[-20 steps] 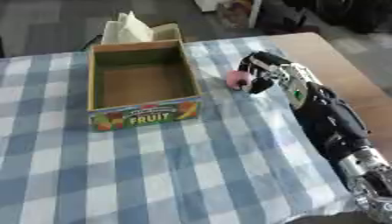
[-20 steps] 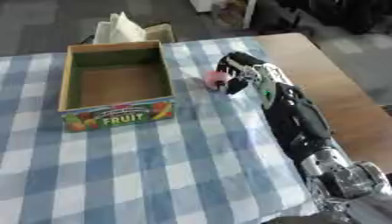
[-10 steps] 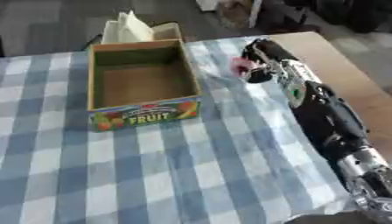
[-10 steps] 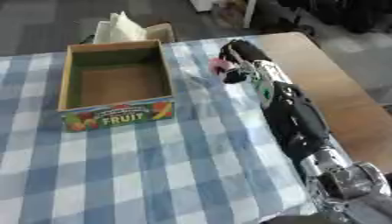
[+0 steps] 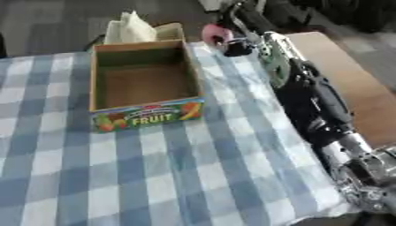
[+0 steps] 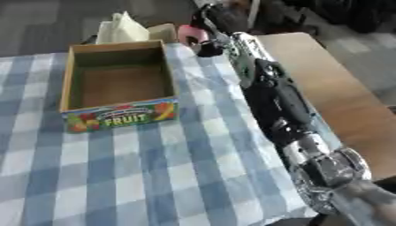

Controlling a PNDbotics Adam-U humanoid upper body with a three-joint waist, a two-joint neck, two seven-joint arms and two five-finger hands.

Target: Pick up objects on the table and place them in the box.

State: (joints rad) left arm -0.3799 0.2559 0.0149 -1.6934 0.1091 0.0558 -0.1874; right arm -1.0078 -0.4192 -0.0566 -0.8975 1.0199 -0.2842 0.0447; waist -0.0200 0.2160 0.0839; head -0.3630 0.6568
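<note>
Right hand [image 5: 234,37] is up near the table's far edge, fingers curled around a small pink object [image 5: 213,32]; the object is lifted, just past the box's far right corner, not over the opening. Can't make out what the pink thing is: rounded, pink, half covered by dark fingers. The hand itself is blurred, so finger detail is mostly lost. The right arm [image 5: 309,97] runs the length of the table's right side and hides the cloth edge there; its lower end is cut off at the bottom right corner. The box [image 5: 145,81], cardboard with "FRUIT" printed on the near wall, sits toward the far left of the blue checked tablecloth [image 5: 154,176]; its inside looks bare. Something pale and folded [image 6: 122,29] stands behind the box's far wall, partly hidden by it, can't identify. Left hand doesn't show in either view.
</note>
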